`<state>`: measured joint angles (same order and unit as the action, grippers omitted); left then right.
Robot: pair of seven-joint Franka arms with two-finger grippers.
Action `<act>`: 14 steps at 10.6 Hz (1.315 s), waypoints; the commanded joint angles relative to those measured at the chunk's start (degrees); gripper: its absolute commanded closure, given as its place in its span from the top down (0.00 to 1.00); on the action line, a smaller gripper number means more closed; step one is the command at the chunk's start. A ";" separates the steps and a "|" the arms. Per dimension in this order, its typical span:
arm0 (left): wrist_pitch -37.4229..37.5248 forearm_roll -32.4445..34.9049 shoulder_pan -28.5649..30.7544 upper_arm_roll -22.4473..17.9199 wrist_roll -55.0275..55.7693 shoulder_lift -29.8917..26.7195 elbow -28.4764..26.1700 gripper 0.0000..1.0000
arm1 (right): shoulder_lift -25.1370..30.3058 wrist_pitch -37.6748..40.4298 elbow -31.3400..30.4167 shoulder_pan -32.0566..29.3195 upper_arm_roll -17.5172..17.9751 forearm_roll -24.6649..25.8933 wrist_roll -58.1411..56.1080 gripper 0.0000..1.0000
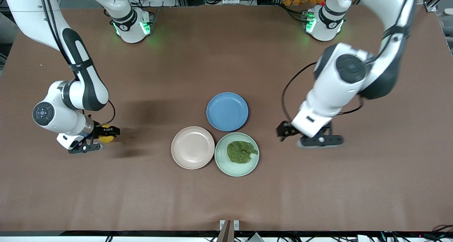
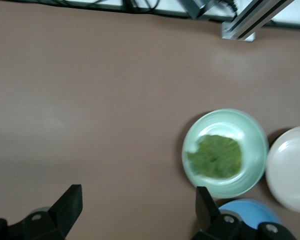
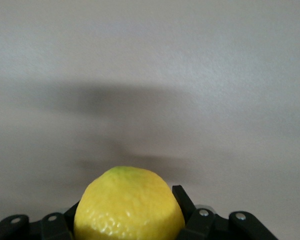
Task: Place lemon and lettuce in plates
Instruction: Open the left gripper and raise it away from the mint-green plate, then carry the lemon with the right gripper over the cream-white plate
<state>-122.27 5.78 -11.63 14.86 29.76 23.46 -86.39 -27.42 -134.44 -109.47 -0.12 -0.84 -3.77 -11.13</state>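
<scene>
gripping lemon [image 1: 105, 137], right pincer [image 1: 102, 137]

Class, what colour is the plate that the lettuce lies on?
Pale mint green: the lettuce lies on the mint green plate, seen best in the front view.

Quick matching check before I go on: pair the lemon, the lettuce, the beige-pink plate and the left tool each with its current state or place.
Things:
1. lemon
2. lettuce
3. beige-pink plate
4. left tool

States:
A. open, holding nothing, over bare table toward the left arm's end
B. lying in the mint green plate
C. gripped by the right tool
D. nothing on it, beside the mint green plate

Pairs: 1-C, 2-B, 3-D, 4-A
</scene>
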 commanded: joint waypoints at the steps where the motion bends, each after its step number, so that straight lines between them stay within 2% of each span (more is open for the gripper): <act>1: 12.35 1.25 6.51 0.26 -11.10 -7.87 -2.47 1.00 | -0.09 2.08 2.93 3.19 0.05 -1.06 5.83 0.60; 3: 19.85 1.25 9.51 0.17 -13.22 -11.83 -2.47 1.00 | -0.79 2.43 4.60 5.91 0.05 -1.15 10.49 0.60; 6: 25.48 0.64 14.69 0.26 -23.15 -16.59 -2.47 1.00 | -3.77 2.43 8.81 11.44 0.05 -3.77 18.40 0.59; 10: 28.66 -0.33 19.97 0.26 -25.53 -20.81 -2.38 1.00 | -9.66 2.43 17.60 17.34 0.05 -4.49 27.81 0.59; 14: 29.63 -1.91 22.00 0.17 -28.09 -23.53 -3.26 1.00 | -13.97 2.26 22.09 20.86 0.05 -7.38 31.16 0.58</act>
<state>-92.99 5.64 9.25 14.65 3.35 3.13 -87.49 -38.13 -133.17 -91.88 18.62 -0.48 -8.63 17.91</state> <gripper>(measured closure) 0.000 0.366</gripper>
